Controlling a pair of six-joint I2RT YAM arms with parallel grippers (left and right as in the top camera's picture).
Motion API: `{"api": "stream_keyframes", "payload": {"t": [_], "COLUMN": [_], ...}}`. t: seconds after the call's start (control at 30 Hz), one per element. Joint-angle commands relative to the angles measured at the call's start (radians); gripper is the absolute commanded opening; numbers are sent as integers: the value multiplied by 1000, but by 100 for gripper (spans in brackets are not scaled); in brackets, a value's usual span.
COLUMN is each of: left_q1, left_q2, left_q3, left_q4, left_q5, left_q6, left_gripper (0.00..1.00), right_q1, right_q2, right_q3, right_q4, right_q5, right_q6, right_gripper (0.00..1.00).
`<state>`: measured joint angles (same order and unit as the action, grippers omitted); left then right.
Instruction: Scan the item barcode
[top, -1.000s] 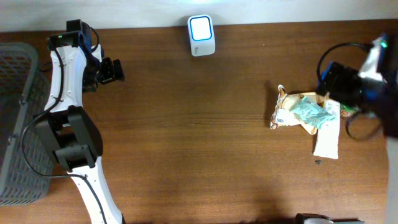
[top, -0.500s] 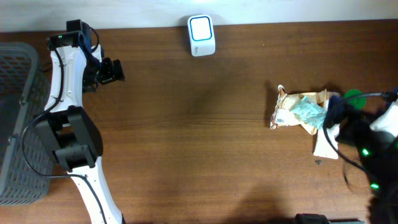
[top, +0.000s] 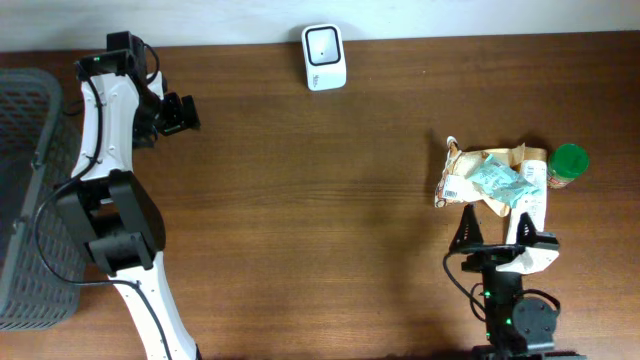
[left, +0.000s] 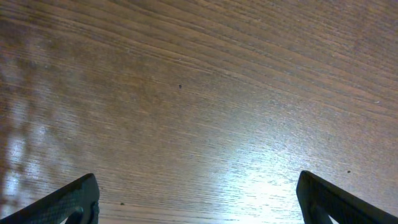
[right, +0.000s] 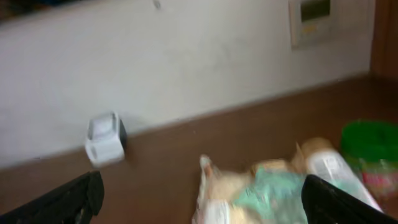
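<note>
Overlapping snack packets (top: 495, 182), lowest half-covered

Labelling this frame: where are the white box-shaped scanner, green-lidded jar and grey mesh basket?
white box-shaped scanner (top: 324, 57), overhead, top face.
green-lidded jar (top: 570, 160), overhead, lid.
grey mesh basket (top: 25, 105), overhead, mesh wall.

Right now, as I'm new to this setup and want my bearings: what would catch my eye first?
The heap of crumpled snack packets on the right of the table draws the eye, with a green-lidded jar just beside it. Next comes the white scanner at the far edge, and the grey basket on the left.
</note>
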<state>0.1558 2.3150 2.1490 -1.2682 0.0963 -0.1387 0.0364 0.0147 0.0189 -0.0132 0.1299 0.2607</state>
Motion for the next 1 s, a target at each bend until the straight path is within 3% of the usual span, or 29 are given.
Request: {"api": "stream_keyframes", "payload": {"t": [0.0, 0.47, 0.6, 0.7, 0.83, 0.97], "left_q1": [8, 4, -55, -99, -99, -99], "left_q2": [-26, -27, -193, -451, -806, -1119], "left_q3": [14, 13, -22, -208, -651, -1127], "left_q4": [-1, -2, -1, 27, 402, 849], "left_q5": [-15, -15, -15, -61, -89, 93], "left_q6": [-2, -2, -2, 13, 41, 332], "left_gripper": [99, 99, 99, 99, 99, 99], "right_q1": [9, 9, 9, 9, 9, 9], "right_q2": [-11, -11, -11, -11, -11, -11], "right_q3": [-13, -13, -13, -13, -13, -13], "right_q4": [-59, -62, -62, -62, -62, -62], "right_q5": [-34, -67, -67, -67, -67, -67], "right_q6": [6, 5, 5, 5, 5, 5], "right_gripper": [98, 98, 98, 98, 98, 98]}}
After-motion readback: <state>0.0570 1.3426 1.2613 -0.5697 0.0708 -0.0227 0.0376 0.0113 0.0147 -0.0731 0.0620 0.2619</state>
